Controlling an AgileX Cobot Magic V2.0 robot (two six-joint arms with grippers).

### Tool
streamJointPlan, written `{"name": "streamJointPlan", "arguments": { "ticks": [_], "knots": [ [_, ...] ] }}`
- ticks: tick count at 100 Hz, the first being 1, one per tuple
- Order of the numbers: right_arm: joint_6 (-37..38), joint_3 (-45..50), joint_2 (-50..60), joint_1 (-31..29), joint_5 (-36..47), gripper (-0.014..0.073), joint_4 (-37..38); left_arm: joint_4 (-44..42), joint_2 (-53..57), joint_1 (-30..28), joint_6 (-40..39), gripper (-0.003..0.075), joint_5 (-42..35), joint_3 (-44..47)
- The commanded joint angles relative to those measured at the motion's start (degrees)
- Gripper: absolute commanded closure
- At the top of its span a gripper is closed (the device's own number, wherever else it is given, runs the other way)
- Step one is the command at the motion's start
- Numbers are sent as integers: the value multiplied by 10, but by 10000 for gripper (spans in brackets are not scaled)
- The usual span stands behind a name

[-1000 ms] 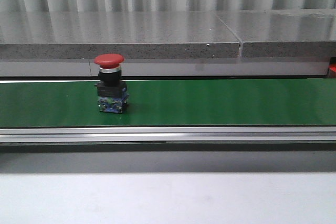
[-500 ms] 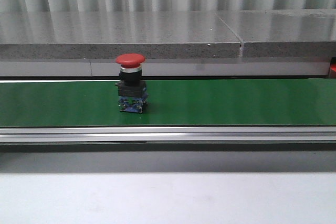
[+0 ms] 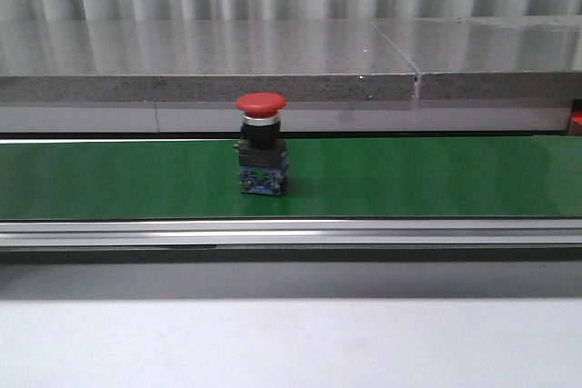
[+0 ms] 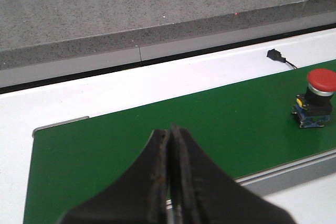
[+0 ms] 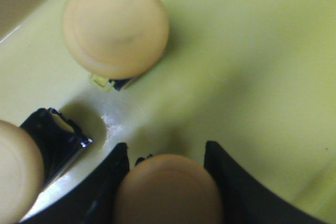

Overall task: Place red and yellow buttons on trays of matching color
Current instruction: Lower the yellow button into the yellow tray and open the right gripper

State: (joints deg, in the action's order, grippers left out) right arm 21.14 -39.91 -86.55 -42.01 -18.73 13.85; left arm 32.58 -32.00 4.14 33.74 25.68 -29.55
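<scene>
A red button (image 3: 262, 156) with a black and blue base stands upright on the green belt (image 3: 409, 174). In the left wrist view the red button (image 4: 319, 98) is far off to the side of my left gripper (image 4: 170, 129), which is shut and empty above the belt (image 4: 105, 145). My right gripper (image 5: 167, 153) is low over the yellow tray (image 5: 252, 51). Its fingers hug both sides of a yellow button (image 5: 168, 192) with no gap showing. Two more yellow buttons (image 5: 115, 24) (image 5: 16, 171) stand in that tray. The red tray is out of view.
A grey stone ledge (image 3: 273, 61) runs behind the belt, and a metal rail (image 3: 291, 232) borders its near side. A small black sensor (image 4: 274, 54) with a cable sits on the white frame. A red sliver (image 3: 576, 120) shows at the far right edge.
The red button has travelled to the right along the green belt, from the left part toward the middle.
</scene>
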Motion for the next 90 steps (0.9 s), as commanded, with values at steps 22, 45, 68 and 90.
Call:
{"name": "streamJointPlan", "arguments": {
  "ticks": [22,45,68,90],
  "knots": [
    [2,-12,23,-4,14,226,9,17,0,5,-2,740,-32,-15],
    [2,-12,80,-4,14,144,9,17,0,5,-2,740,-32,-15],
    [2,-12,148,-4,8,144,9,17,0,5,-2,740,-32,-15],
    [1,-12,228,56,-9,144,-13,17,0,5,-2,740,-32,-15]
  ]
}}
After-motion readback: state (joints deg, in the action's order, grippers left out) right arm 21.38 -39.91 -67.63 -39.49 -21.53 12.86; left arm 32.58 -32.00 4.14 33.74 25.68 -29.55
